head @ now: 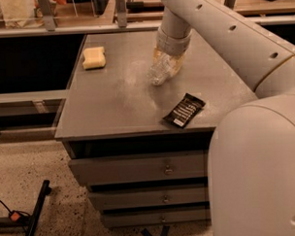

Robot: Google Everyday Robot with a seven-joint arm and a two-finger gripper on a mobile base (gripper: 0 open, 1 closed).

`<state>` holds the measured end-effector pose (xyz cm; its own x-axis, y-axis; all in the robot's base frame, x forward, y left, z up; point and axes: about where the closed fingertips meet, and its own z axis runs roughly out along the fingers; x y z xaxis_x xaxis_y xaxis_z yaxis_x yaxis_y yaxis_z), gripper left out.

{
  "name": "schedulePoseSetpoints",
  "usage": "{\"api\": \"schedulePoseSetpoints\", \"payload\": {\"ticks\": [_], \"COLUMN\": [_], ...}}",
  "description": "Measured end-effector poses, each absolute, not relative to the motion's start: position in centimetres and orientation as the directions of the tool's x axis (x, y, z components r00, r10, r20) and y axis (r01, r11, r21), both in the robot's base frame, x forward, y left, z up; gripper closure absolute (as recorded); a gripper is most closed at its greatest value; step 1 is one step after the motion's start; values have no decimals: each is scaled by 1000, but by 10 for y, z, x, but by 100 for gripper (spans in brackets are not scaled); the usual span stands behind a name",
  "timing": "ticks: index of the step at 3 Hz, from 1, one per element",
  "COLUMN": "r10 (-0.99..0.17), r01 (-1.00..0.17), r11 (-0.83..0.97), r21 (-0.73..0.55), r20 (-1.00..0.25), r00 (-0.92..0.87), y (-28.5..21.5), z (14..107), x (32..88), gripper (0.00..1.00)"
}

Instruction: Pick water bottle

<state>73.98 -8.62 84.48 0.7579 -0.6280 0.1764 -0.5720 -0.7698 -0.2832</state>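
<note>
The water bottle is a small clear plastic bottle lying on its side on the grey table top, near the middle back. My gripper comes down from the upper right on the white arm and sits right over the bottle's far end, covering that part. The bottle's near end sticks out below the gripper toward the left front. Its cap and label band are hidden.
A black snack wrapper lies near the table's front right edge. A yellow sponge sits at the back left. Drawers are under the table. My white arm and base fill the right side. A rail runs behind the table.
</note>
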Motion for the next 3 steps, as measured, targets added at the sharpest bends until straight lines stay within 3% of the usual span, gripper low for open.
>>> {"api": "schedulePoseSetpoints", "payload": {"ticks": [1,3], "r10": [-645,-574], "r01": [-571,-495], "r11": [-730,-555], "r21": [-375,-668], "r20": [102,-123], "r00": [758,810], "y": [-87,-81], "z": [864,943], "x": [733,695], "gripper": [100,100]}}
